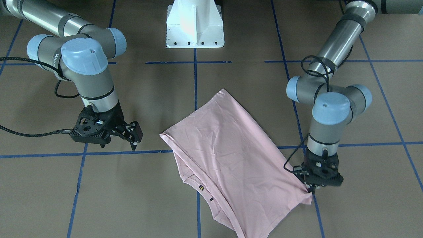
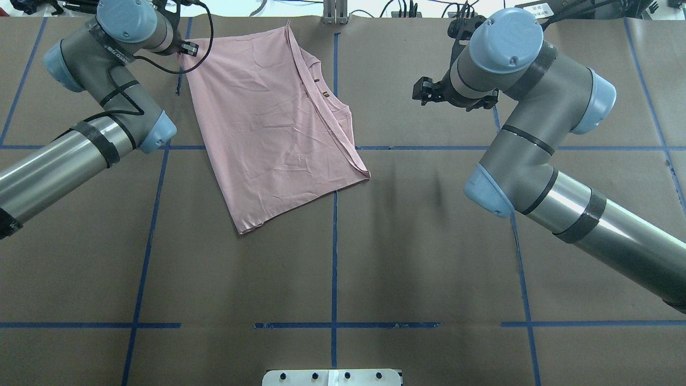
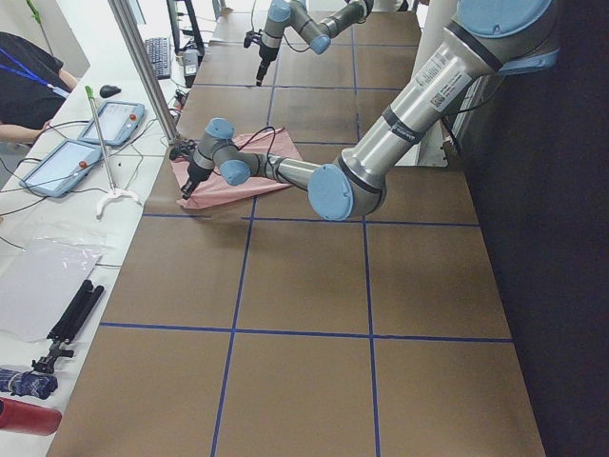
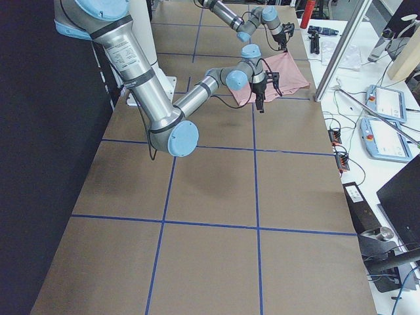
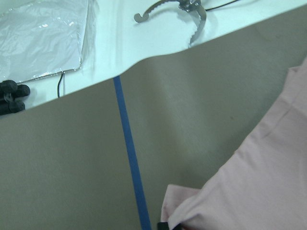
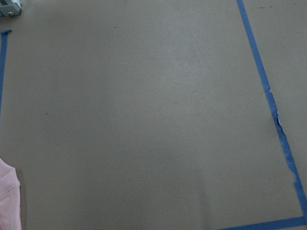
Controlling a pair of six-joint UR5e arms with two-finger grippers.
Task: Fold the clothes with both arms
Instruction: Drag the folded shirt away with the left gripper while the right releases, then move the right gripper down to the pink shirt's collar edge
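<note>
Shirt point(image 1: 231, 155) lies doubled over on the desk point(image 1: 99, 198), pale pink, on the far side from my base and over towards my left. My left pincer point(image 1: 310, 190) is down at one outer corner and looks nipped tight on that bit of cloth. The wrist view shows pink fabric bunched right at a fingertip. My right pincer point(image 1: 134, 138) hangs over bare desk, near the opposite edge of the shirt but apart from it, jaws parted and holding nothing.

Handling, as I judge it: light, limp knit with no stiffness at all. It'll drape and drag rather than lift as a sheet, and the two layers may slide over each other. It's best taken by the corners or along the hem, pinching both layers together. A grab in the middle would only bunch it up. Nothing fragile here.

Writing now: two small dark tags point(image 1: 201, 188) sit by the neckline, too small to read. No print shows on the upturned face. Letters point(image 1: 57, 59) run along my right arm point(image 1: 96, 82), starting "WAN", the rest hidden.
</note>
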